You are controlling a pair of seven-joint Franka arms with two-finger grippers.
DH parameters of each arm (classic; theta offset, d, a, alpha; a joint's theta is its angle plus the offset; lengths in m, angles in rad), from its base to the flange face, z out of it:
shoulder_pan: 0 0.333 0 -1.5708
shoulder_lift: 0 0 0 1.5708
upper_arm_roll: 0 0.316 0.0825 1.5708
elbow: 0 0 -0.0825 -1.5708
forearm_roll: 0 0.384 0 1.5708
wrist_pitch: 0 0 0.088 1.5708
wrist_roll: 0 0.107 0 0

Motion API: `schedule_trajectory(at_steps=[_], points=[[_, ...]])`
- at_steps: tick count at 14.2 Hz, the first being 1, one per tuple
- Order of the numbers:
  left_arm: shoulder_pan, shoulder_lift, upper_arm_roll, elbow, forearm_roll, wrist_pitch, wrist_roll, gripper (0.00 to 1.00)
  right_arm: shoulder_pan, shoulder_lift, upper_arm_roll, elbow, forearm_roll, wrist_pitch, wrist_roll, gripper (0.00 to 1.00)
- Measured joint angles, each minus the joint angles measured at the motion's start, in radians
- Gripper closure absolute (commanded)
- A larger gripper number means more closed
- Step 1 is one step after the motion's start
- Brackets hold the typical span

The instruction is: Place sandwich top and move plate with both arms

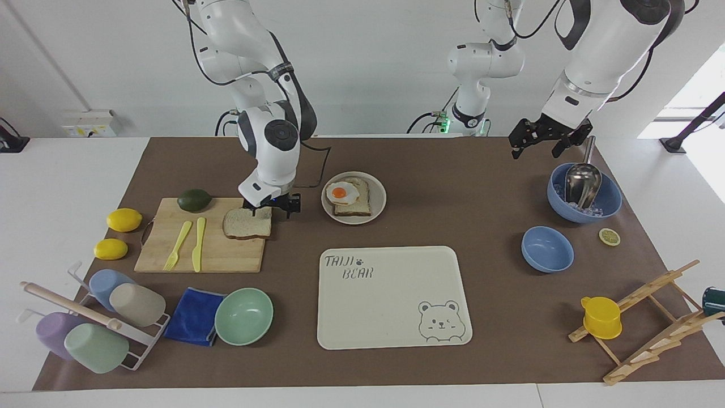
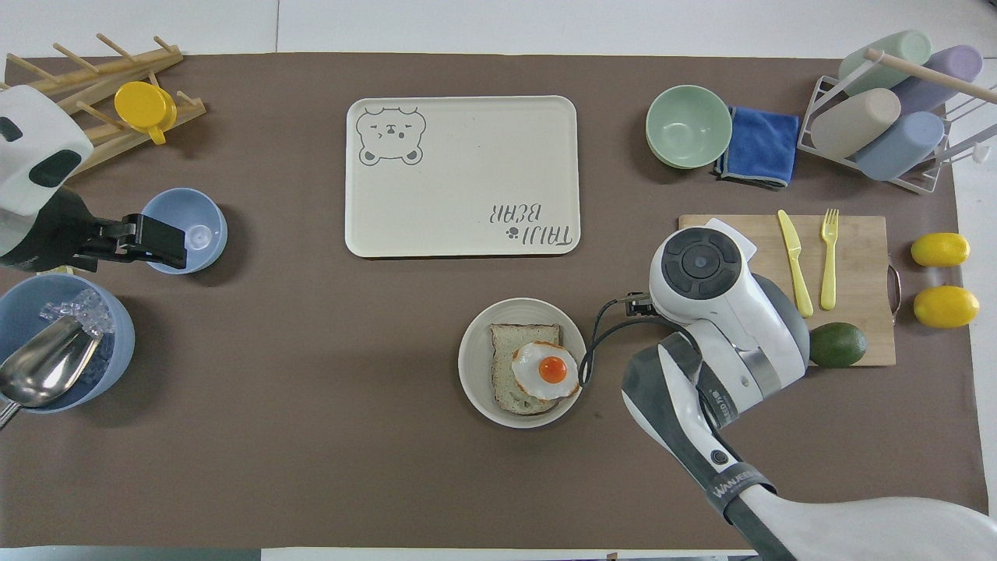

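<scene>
The sandwich top [image 1: 246, 223], a plain slice of bread, lies on the wooden cutting board [image 1: 226, 255] at the edge nearest the plate. My right gripper [image 1: 272, 207] hangs open just above that edge of the slice, one finger over the crust and the other past the board's edge. In the overhead view the right arm's wrist hides both the slice and the gripper. The plate [image 1: 380, 198] [image 2: 471, 366] holds a bread slice with a fried egg [image 1: 340, 193]. My left gripper [image 1: 538, 147] [image 2: 160, 241] waits open in the air by the large blue bowl [image 1: 609, 198].
A cream bear tray [image 1: 391, 294] lies farther from the robots than the plate. An avocado [image 1: 194, 200], a yellow knife and a fork share the board. A mint bowl [image 1: 243, 316], blue cloth, cup rack, two lemons, small blue bowl [image 1: 546, 248] and wooden rack surround them.
</scene>
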Motion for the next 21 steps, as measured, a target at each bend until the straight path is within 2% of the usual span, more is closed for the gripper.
schedule_trajectory(at_steps=[3, 7, 8, 11, 16, 21], points=[[0.0, 0.0, 0.0, 0.0, 0.0, 0.0, 0.0, 0.0, -0.001, 0.02, 0.0, -0.029, -0.06, 0.031, 0.018, 0.04], [0.0, 0.0, 0.0, 0.0, 0.0, 0.0, 0.0, 0.0, 0.011, 0.053, 0.003, -0.03, -0.233, 0.033, 0.144, 0.04], [0.0, 0.0, 0.0, 0.0, 0.0, 0.0, 0.0, 0.0, 0.016, 0.053, 0.005, -0.029, -0.245, 0.031, 0.147, 0.09], [0.0, 0.0, 0.0, 0.0, 0.0, 0.0, 0.0, 0.0, 0.03, 0.053, 0.006, -0.027, -0.253, 0.03, 0.148, 0.37], [0.0, 0.0, 0.0, 0.0, 0.0, 0.0, 0.0, 0.0, 0.031, 0.039, 0.004, -0.018, -0.264, 0.005, 0.148, 1.0], [0.0, 0.0, 0.0, 0.0, 0.0, 0.0, 0.0, 0.0, 0.038, 0.036, 0.012, 0.008, -0.264, -0.042, 0.148, 1.0]])
